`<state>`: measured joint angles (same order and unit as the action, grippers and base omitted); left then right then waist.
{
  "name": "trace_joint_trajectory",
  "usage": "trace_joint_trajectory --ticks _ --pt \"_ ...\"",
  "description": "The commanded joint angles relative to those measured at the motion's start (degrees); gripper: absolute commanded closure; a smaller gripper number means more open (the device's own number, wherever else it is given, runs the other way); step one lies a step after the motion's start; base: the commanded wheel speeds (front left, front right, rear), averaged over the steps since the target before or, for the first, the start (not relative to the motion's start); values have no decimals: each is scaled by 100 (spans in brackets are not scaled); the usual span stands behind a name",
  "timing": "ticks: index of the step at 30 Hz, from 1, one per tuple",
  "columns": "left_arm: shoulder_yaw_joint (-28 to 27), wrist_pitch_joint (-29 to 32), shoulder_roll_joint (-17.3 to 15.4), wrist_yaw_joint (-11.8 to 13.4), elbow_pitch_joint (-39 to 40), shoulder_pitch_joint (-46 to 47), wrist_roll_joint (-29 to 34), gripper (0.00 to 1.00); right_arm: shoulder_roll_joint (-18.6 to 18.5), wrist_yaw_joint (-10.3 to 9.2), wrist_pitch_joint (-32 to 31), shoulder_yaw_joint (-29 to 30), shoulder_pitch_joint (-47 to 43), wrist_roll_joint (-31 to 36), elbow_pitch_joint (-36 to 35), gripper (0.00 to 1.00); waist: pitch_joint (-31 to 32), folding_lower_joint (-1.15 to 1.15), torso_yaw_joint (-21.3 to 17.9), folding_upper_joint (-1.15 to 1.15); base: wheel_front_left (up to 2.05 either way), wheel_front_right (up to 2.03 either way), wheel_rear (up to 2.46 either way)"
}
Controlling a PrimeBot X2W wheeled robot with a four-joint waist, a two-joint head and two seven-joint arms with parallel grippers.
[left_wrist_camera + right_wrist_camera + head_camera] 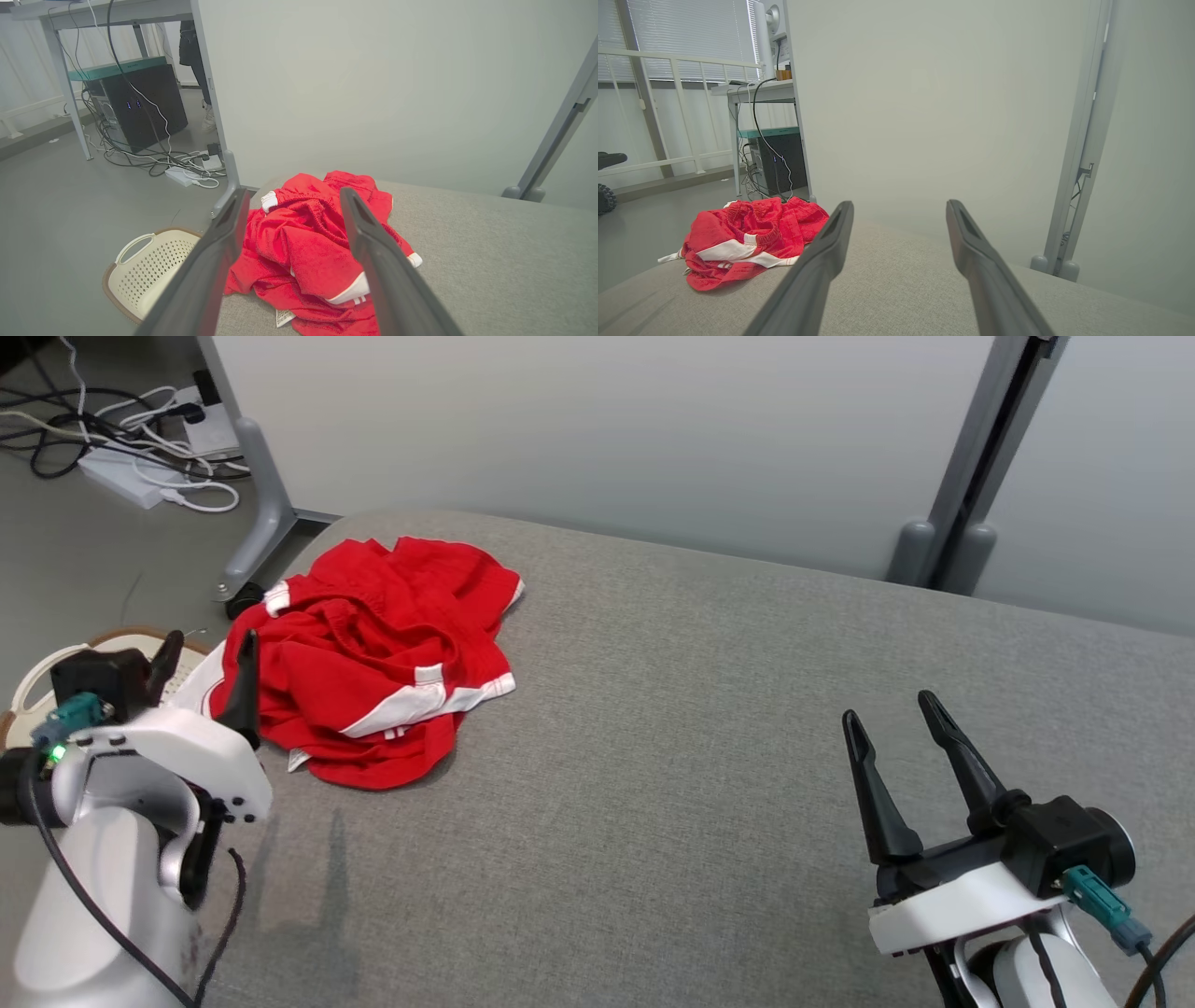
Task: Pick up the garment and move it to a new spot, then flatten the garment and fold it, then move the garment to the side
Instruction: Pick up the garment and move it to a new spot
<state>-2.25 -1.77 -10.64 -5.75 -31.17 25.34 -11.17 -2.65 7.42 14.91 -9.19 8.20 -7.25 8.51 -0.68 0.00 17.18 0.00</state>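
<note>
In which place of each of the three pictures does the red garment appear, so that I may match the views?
Head view: the red garment lies at upper left, on the grey table.
Left wrist view: the red garment is at lower centre.
Right wrist view: the red garment is at lower left.
Shared landmark: the pale wall panel stands behind the table in all three.

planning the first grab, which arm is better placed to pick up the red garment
Left, probably. The left pincer hangs open right beside the crumpled red garment, framed between its fingers. The right pincer, also open, is far off across the grey surface.
</note>
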Motion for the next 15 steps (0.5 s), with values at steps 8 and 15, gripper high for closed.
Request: trace_joint_trajectory --ticks 8,15 --pt "-299 1406 -497 -115 -1097 1052 -663 0 -45 13 38 -73 286 44 15 0 -299 0 -703 0 0 0 0" --pt "-483 2473 -990 -120 -2003 1570 -964 0 -42 12 38 -59 465 101 28 0 -615 0 -1302 0 0 0 0"
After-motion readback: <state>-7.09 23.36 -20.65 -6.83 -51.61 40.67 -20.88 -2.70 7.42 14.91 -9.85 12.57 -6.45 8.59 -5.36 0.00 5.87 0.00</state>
